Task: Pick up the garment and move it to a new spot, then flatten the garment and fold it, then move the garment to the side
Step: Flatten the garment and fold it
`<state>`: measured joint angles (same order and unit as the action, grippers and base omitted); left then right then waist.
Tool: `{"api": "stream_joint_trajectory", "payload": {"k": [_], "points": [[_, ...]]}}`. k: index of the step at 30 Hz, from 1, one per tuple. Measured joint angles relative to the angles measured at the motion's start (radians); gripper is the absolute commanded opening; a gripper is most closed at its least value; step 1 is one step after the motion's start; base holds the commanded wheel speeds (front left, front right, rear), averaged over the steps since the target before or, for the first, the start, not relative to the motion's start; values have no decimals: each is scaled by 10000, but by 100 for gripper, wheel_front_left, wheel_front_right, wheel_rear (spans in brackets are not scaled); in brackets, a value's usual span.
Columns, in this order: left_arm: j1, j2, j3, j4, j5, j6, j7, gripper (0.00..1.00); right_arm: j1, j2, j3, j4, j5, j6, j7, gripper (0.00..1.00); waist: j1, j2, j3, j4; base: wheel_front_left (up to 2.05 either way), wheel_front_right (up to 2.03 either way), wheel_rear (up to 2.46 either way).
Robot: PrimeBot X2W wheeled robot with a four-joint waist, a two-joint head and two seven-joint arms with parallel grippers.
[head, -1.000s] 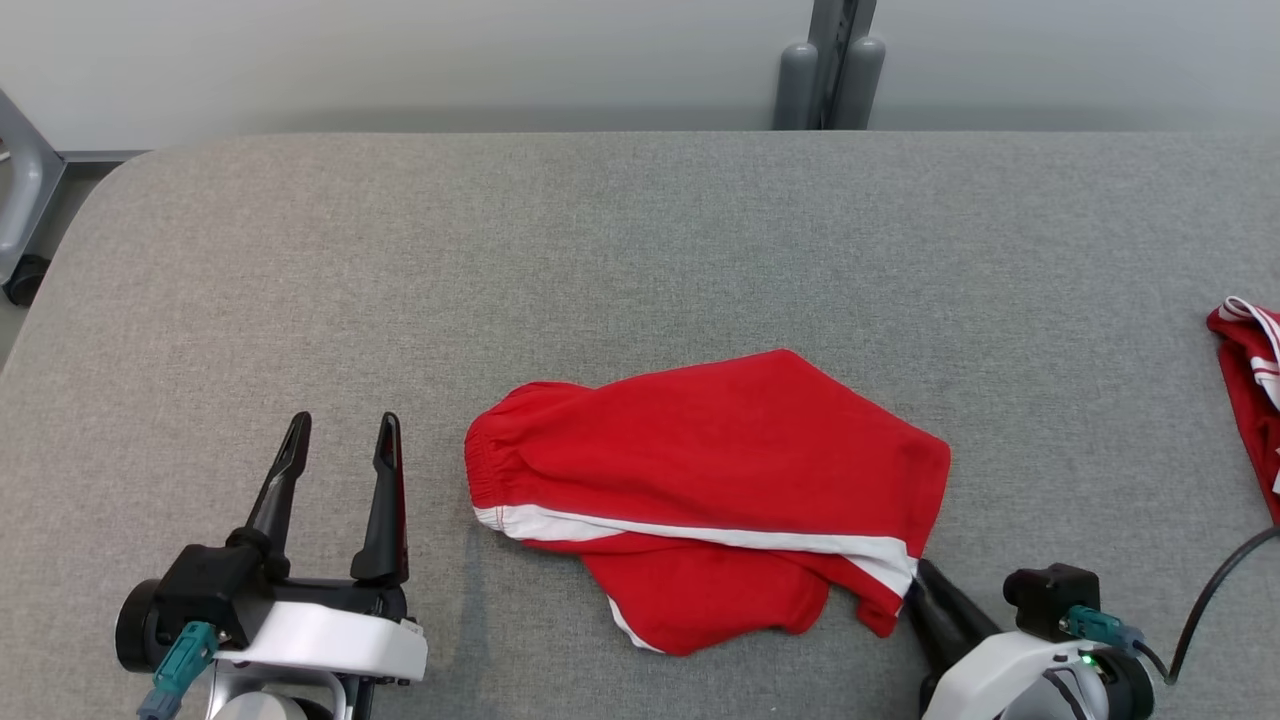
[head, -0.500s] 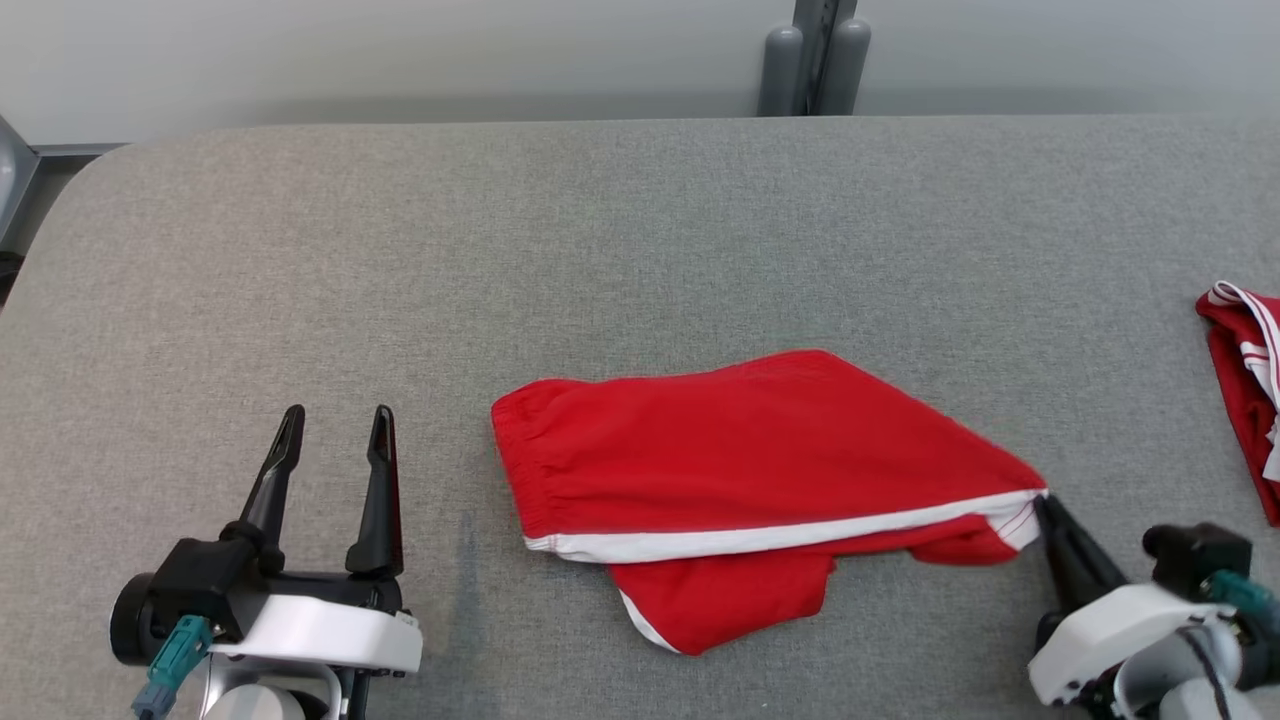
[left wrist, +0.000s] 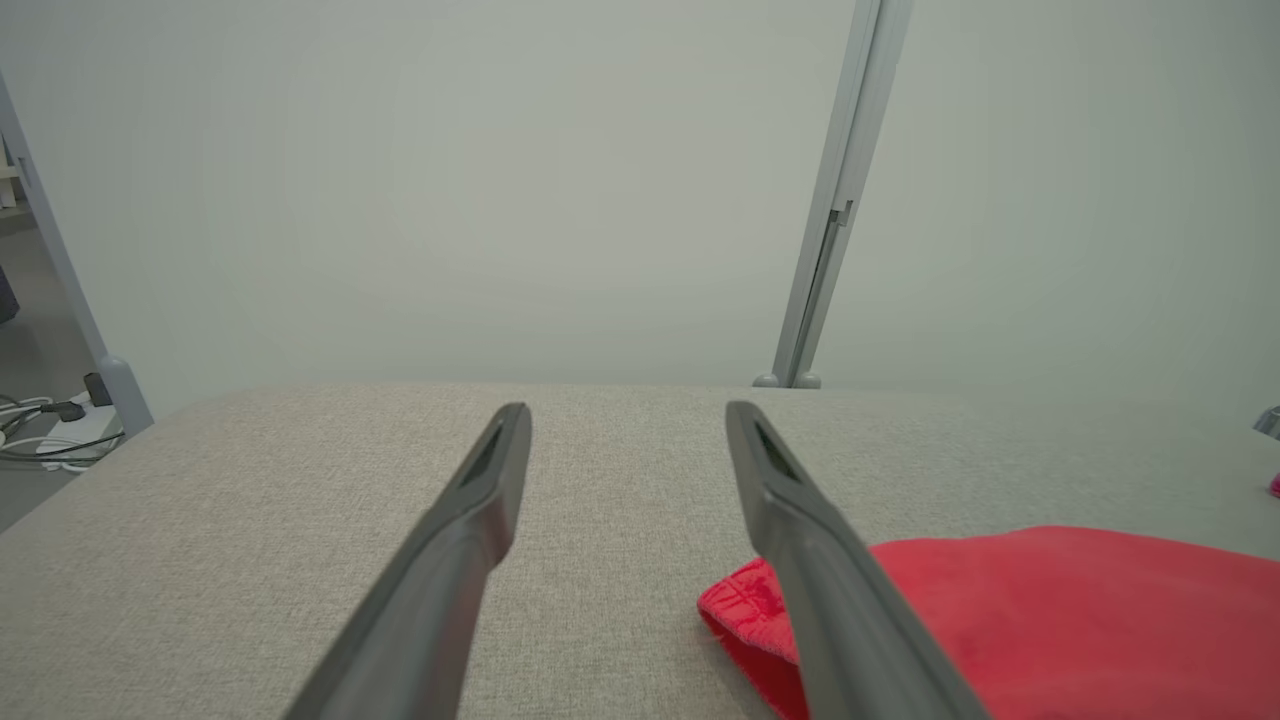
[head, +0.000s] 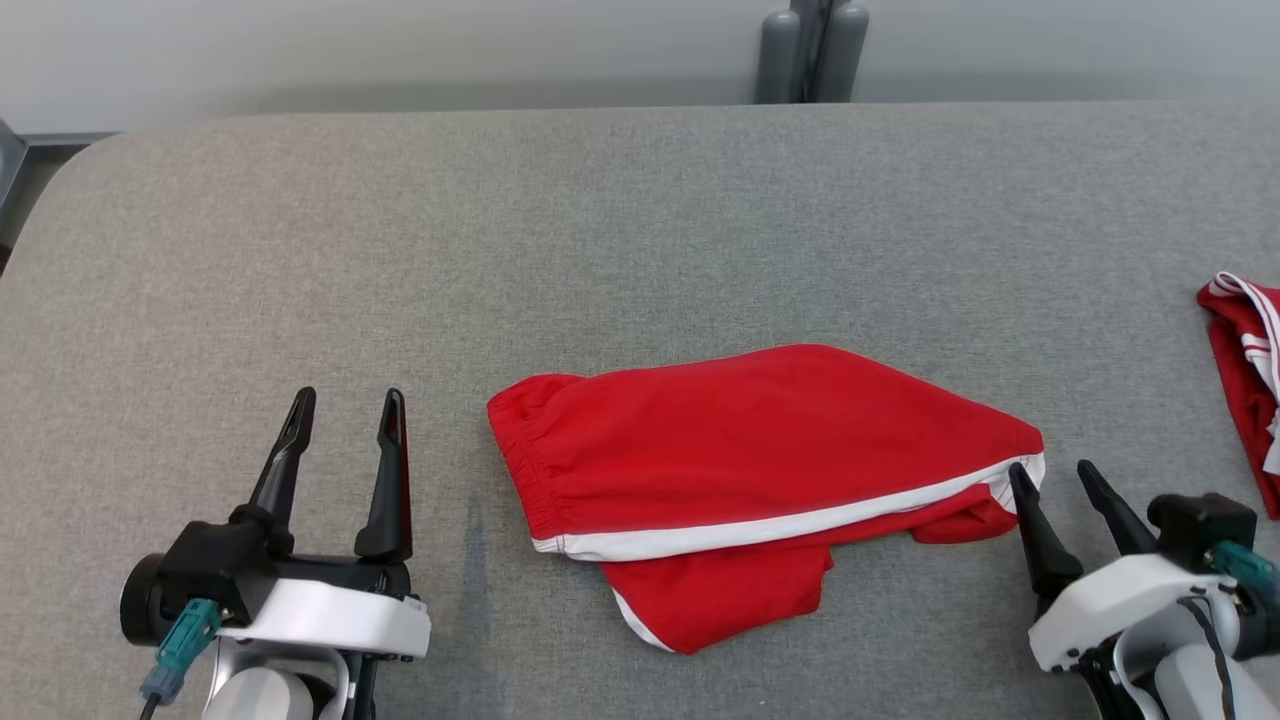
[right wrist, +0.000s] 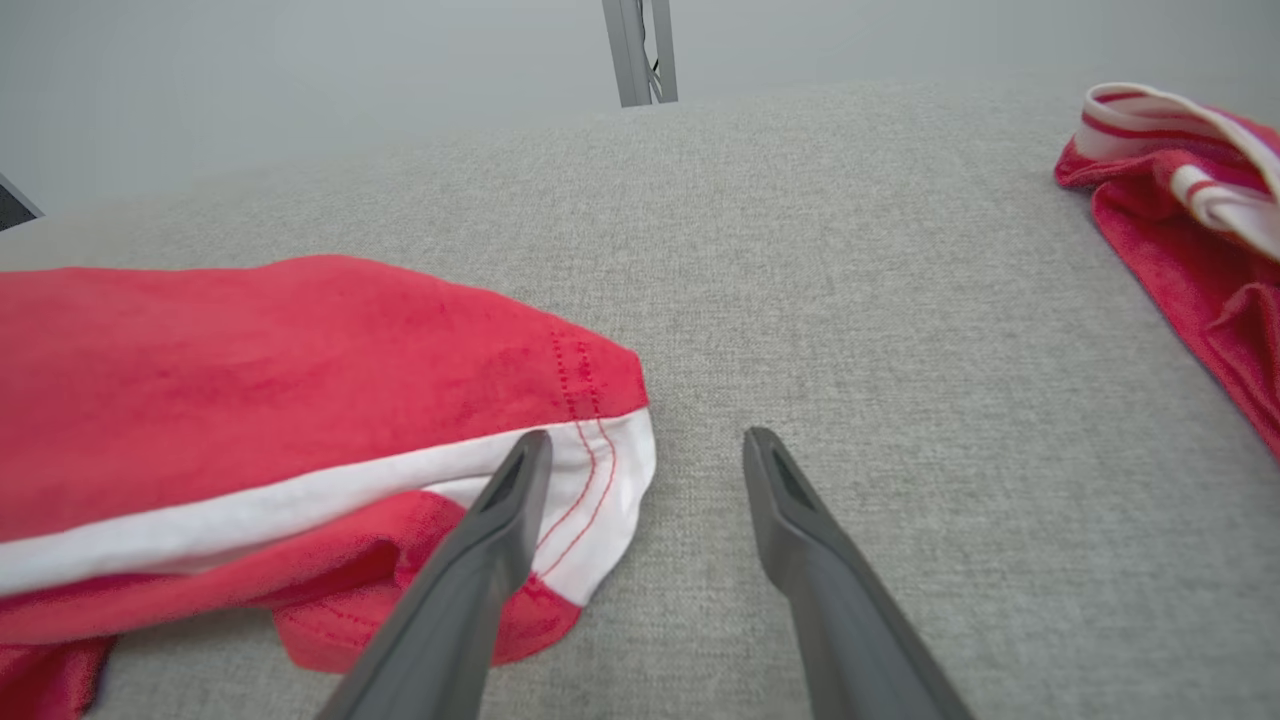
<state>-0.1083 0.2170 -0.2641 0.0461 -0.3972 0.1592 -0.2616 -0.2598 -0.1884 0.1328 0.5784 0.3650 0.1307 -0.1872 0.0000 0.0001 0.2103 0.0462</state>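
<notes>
Right gripper (head: 1050, 470), jaws wide and empty, just beside hem corner of red garment (head: 760, 450).

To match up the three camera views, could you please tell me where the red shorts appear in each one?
Head view: the red shorts lie at centre, slightly right, on the table.
Left wrist view: lower right corner.
Right wrist view: left half, with the white-striped hem reaching the middle.
Shared landmark: the grey post behind the table's far edge.
</notes>
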Motion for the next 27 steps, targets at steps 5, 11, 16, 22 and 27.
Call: {"api": "stream_joint_trajectory", "payload": {"k": [5, 11, 16, 22, 27], "points": [[293, -48, 165, 25, 35, -46, -15, 100, 716, 59, -174, -656, 52, 0, -483, 100, 0, 0, -254, -164, 0, 0, 0], [623, -17, 426, -48, 102, 2, -17, 100, 1478, 211, -451, -2637, -384, 0, -598, 100, 0, 0, -581, -382, 0, 0, 0], [1105, 33, 583, -44, 100, 104, -15, 100, 1832, 326, -633, -4165, -800, 0, -240, 100, 0, 0, -957, -589, 0, 0, 0], [1560, 88, 560, -4, 0, 171, 117, 100, 2564, 625, -1145, -5480, -1246, 0, 353, 100, 0, 0, -1476, -663, 0, 0, 0], [1807, 153, 474, -31, -33, 178, 328, 100, 3015, 817, -1496, -6132, -1358, 0, 706, 100, 0, 0, -1631, -665, 0, 0, 0]]}}
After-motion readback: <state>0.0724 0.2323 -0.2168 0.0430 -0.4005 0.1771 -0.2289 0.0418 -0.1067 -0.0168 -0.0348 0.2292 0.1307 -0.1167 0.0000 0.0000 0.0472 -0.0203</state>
